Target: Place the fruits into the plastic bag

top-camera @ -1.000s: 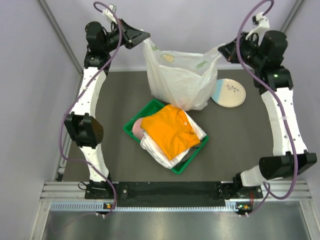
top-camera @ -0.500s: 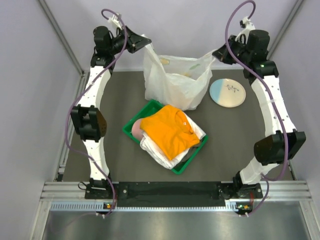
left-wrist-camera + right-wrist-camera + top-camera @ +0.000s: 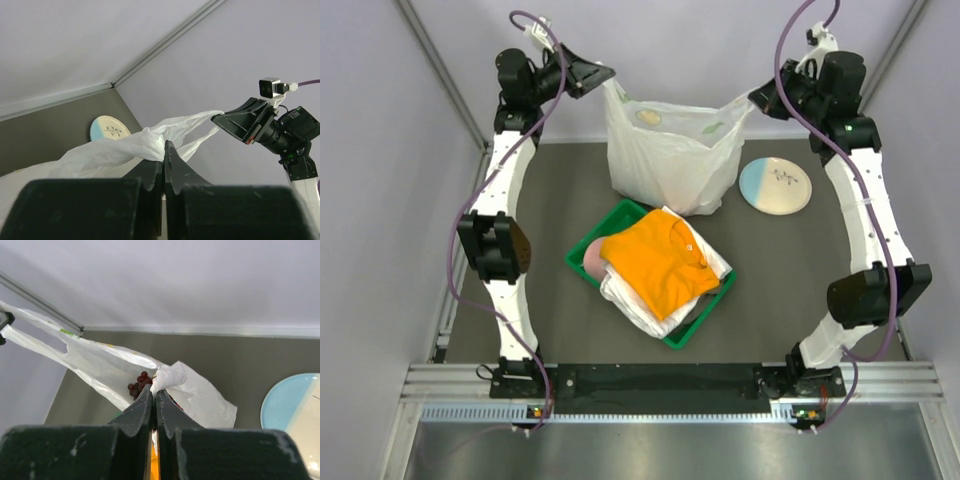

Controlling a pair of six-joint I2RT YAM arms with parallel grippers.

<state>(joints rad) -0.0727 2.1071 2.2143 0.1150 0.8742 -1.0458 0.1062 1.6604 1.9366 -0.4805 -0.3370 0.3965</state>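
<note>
The plastic bag (image 3: 670,155) hangs stretched between both grippers over the far part of the table, its bottom resting on the mat. My left gripper (image 3: 607,77) is shut on the bag's left handle, and the white film (image 3: 115,152) bunches at the fingertips of that gripper (image 3: 165,146). My right gripper (image 3: 755,99) is shut on the right handle, with crumpled film (image 3: 172,376) pinched at its tips (image 3: 154,389). Of the fruits, a dark purple grape bunch (image 3: 138,382) shows inside the bag's open mouth. The rest of the bag's inside is hidden.
A pale blue and cream plate (image 3: 776,186) lies right of the bag. A green tray (image 3: 582,250) with folded orange (image 3: 655,262) and white clothes and a pink rounded item (image 3: 594,258) sits just in front of the bag. Walls stand close behind both grippers.
Both grippers stayed shut on the handles. The bag came down slightly, and the right arm's elbow swung in toward the table.
</note>
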